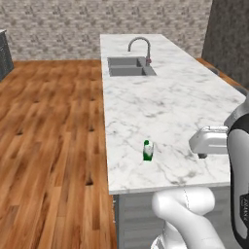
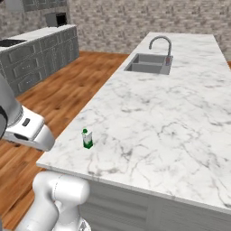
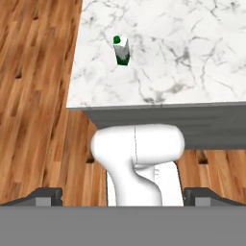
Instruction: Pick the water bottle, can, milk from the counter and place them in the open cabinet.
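Only the milk (image 1: 148,151) stands upright near the surface (image 1: 170,97) front-left corner. Claw (image 3: 123,194) spread wide, empty. Best descend square over the carton, clamp mid-body.

This is a kitchen, rendered rather than real. A long island counter (image 1: 165,107) of white marble with grey veins fills the middle, carrying a grey double sink (image 1: 130,66) with a curved metal faucet (image 1: 141,47) at its far end. Grey drawer fronts (image 2: 135,210) sit under the slab. Warm wood plank flooring (image 1: 48,146) surrounds it, a grey stone-brick wall (image 1: 97,24) closes the back, and a second run of grey cabinets (image 2: 38,56) stands along the side. A small green milk (image 1: 148,151) carton stands on the counter.
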